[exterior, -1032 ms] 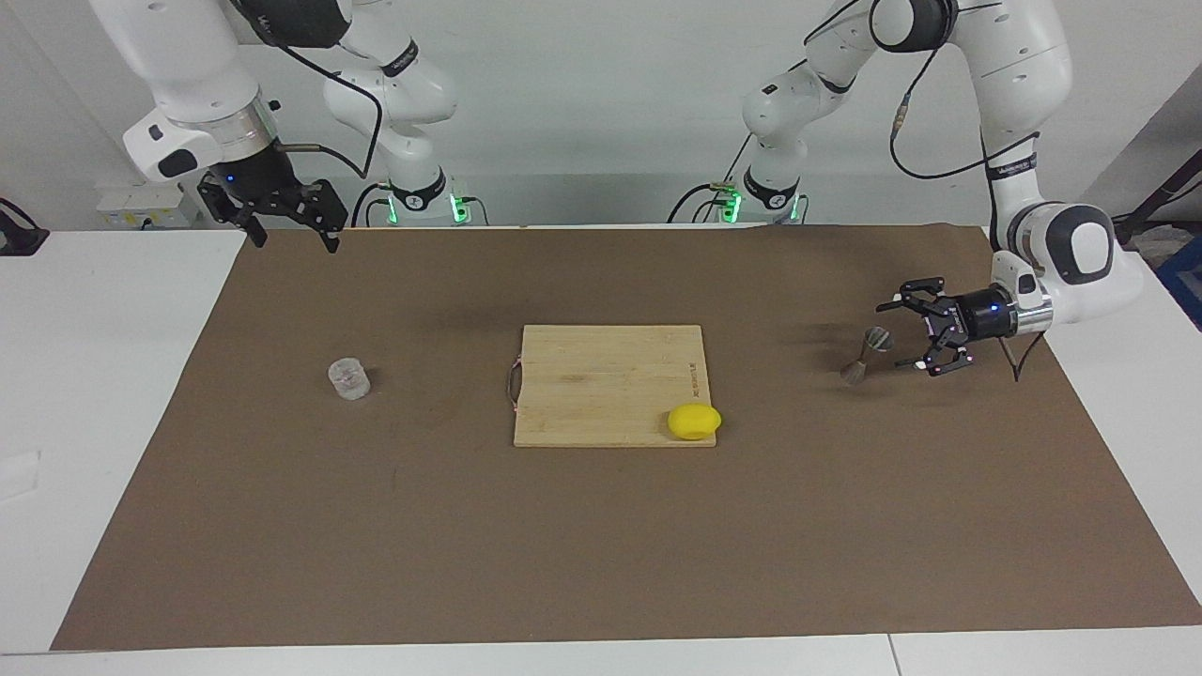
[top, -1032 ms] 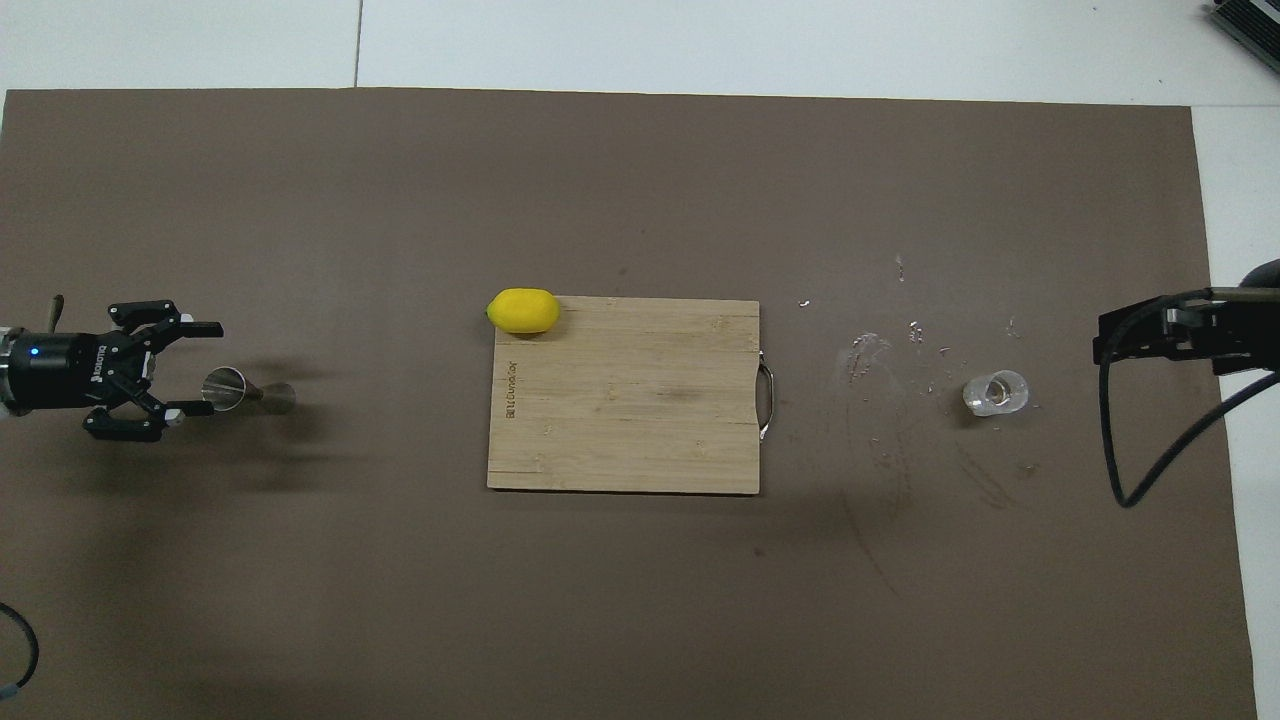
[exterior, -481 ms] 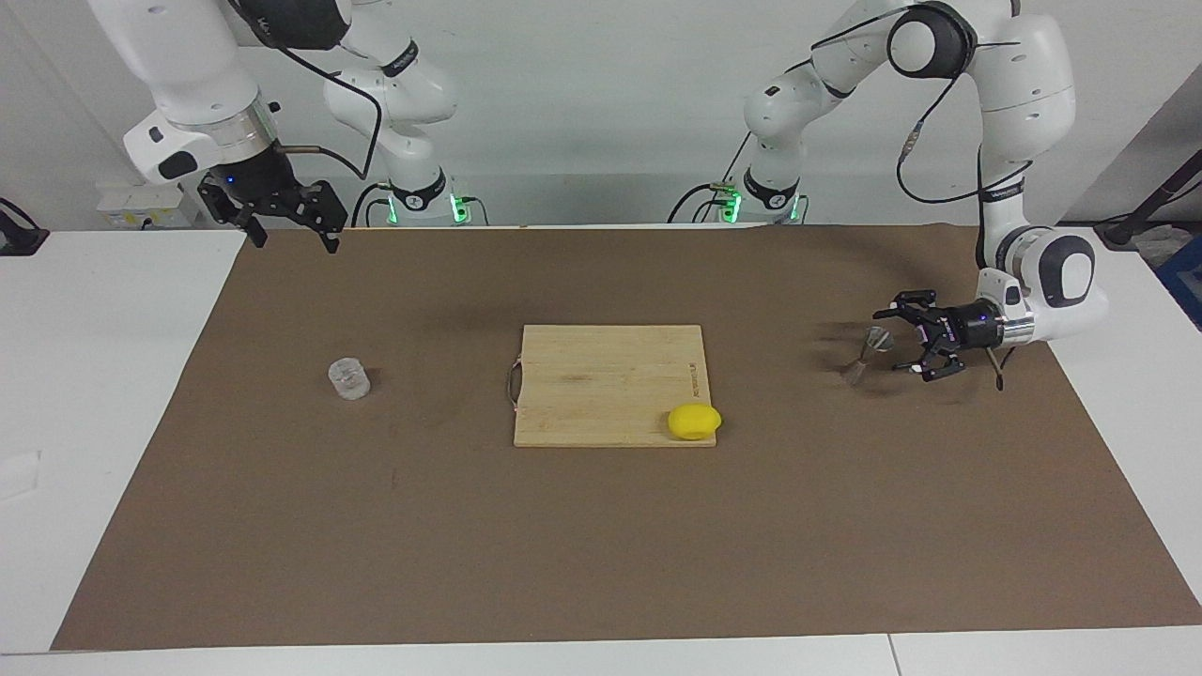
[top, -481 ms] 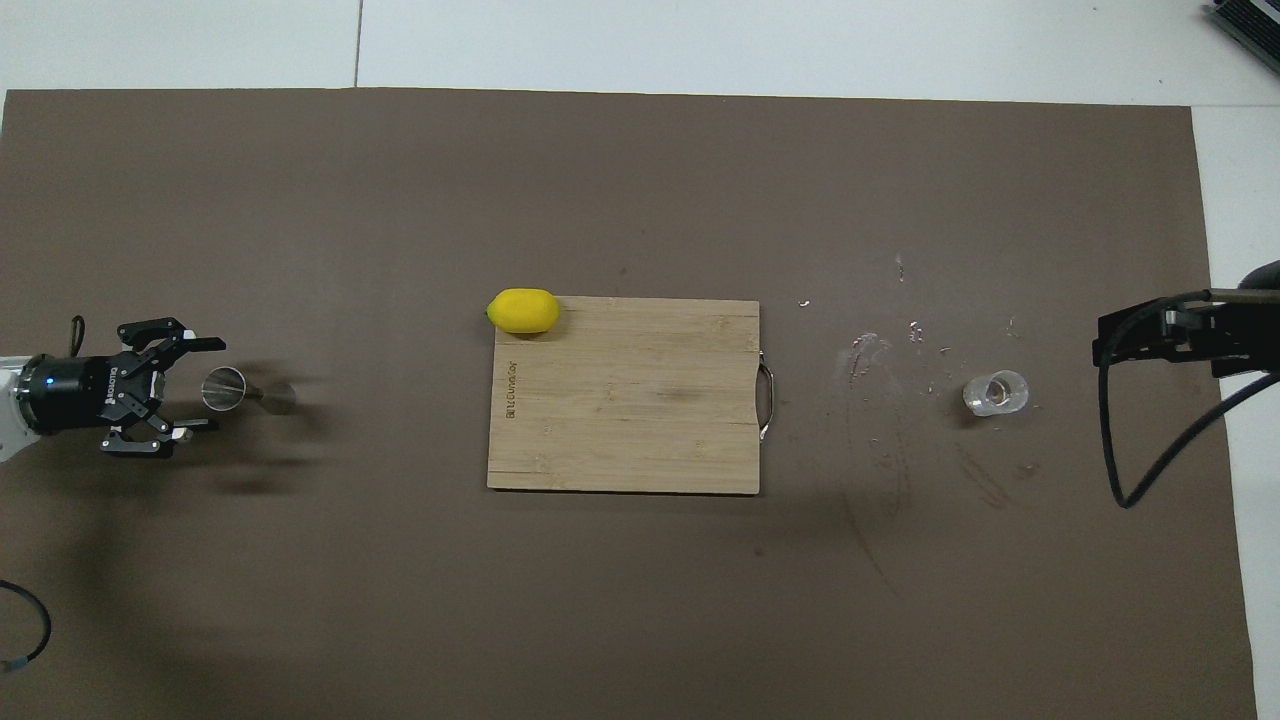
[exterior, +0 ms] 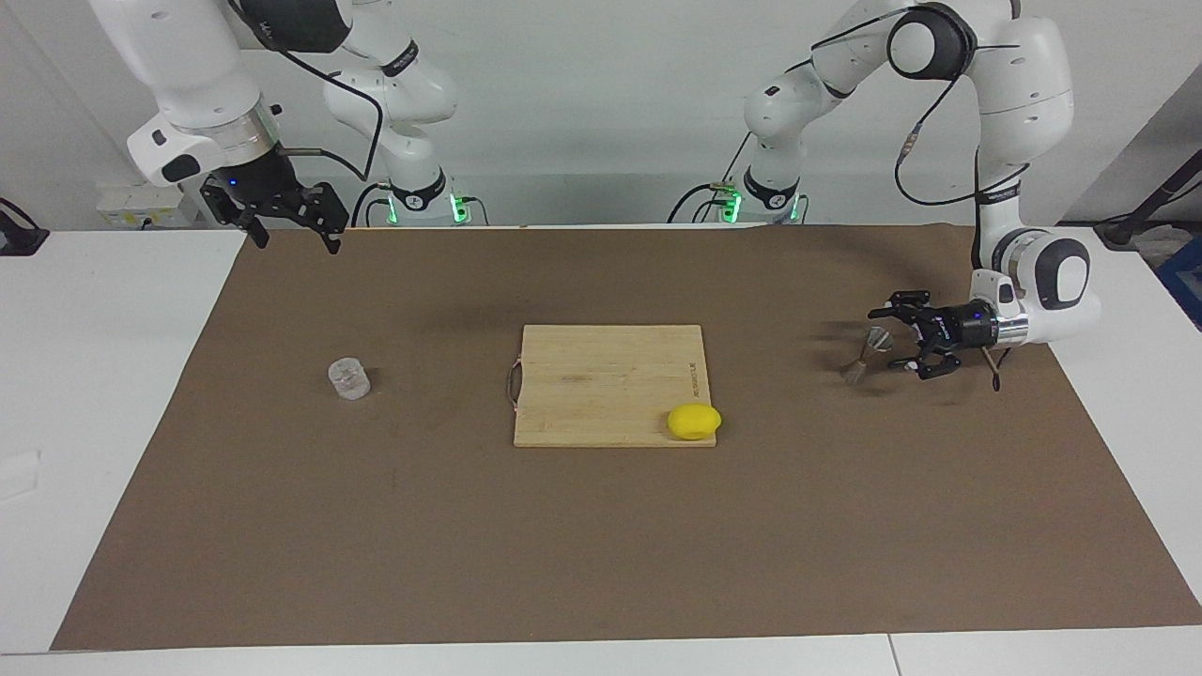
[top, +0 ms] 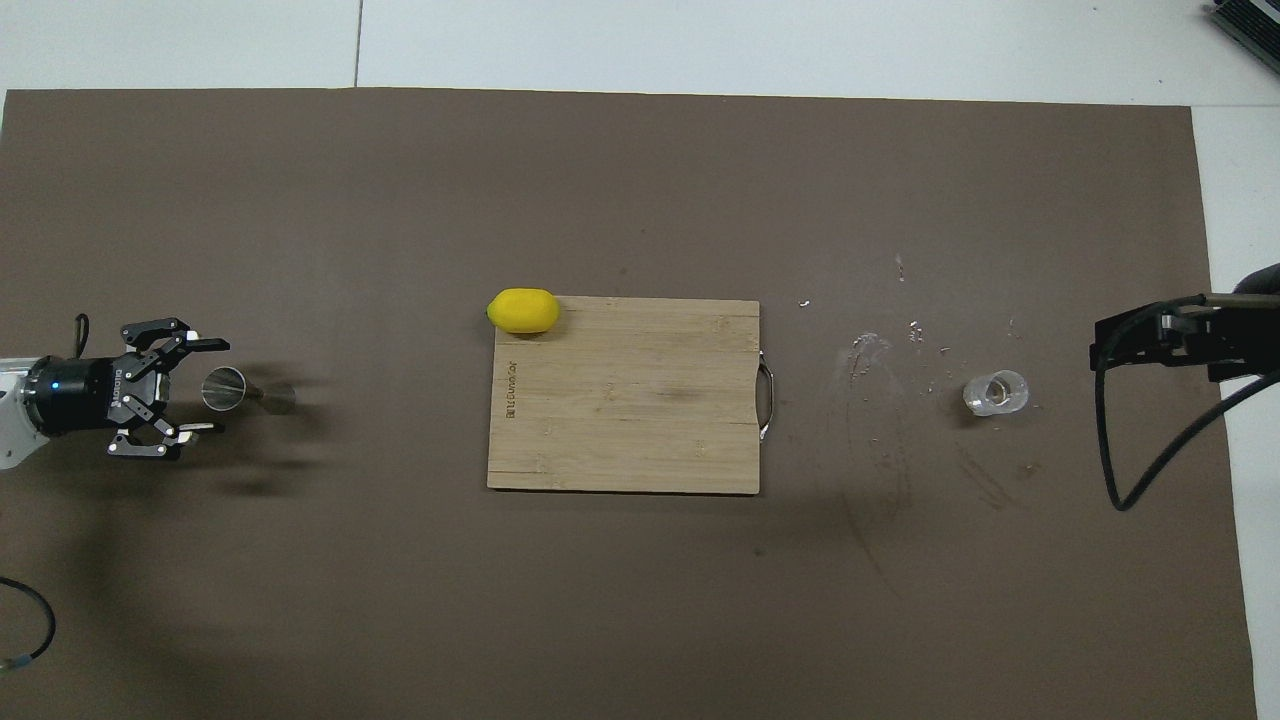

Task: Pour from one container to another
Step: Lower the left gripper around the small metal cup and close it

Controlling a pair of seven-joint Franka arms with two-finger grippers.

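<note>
The silvery jigger [exterior: 865, 357] [top: 247, 392] stands on the brown mat [exterior: 601, 545] at the left arm's end of the table. My left gripper [exterior: 886, 339] [top: 220, 387] lies level and low beside it. It is open, with one finger to either side of the jigger's top rim and no contact showing. The clear glass cup [exterior: 348, 378] [top: 996, 392] stands alone at the right arm's end. My right gripper [exterior: 291, 235] hangs open in the air over the middle of that end of the mat, well apart from the cup.
A wooden cutting board [exterior: 601, 376] [top: 640, 420] lies mid-mat, its metal handle toward the cup. A yellow lemon [exterior: 694, 421] [top: 523, 311] rests on the board's corner farthest from the robots. Pale smears [top: 870, 360] mark the mat between the board and the cup.
The left arm has sunk, and its open gripper has come down level at the jigger's top rim. The right arm has barely shifted. Cup, jigger and lemon stay put.
</note>
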